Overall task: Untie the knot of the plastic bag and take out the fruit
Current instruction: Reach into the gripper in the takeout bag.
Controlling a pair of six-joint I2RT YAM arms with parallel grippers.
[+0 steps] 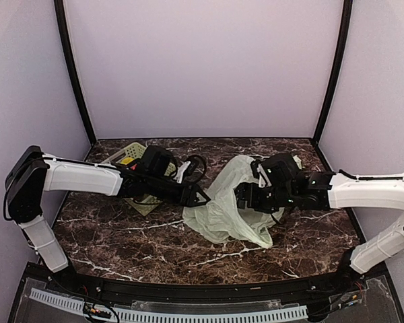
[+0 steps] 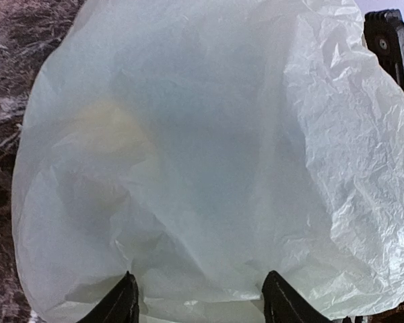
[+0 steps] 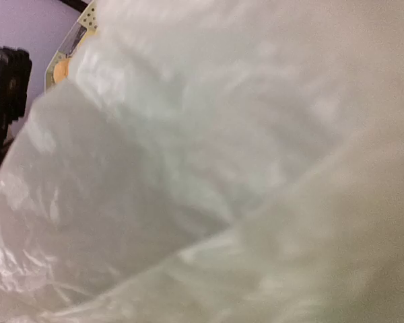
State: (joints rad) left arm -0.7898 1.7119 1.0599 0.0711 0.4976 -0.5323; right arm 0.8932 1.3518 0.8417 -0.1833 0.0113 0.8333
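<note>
The pale green plastic bag (image 1: pixel 223 205) lies crumpled mid-table between both arms. My left gripper (image 1: pixel 200 197) meets it from the left. In the left wrist view the bag (image 2: pixel 209 148) fills the frame; my left gripper (image 2: pixel 202 299) stands open, its two black fingertips (image 2: pixel 126 303) wide apart with film bulging ahead of them. A faint yellowish patch (image 2: pixel 114 128) shows through the film, perhaps fruit. My right gripper (image 1: pixel 248 198) presses into the bag's right side, and in its wrist view film (image 3: pixel 222 168) hides its fingers. The knot is out of sight.
A pale green perforated basket (image 1: pixel 130 153) stands at the back left behind my left arm, with something yellow (image 1: pixel 126 160) in it. Its rim (image 3: pixel 77 37) and an orange piece (image 3: pixel 60 67) show in the right wrist view. Purple walls enclose the marble table (image 1: pixel 121 249).
</note>
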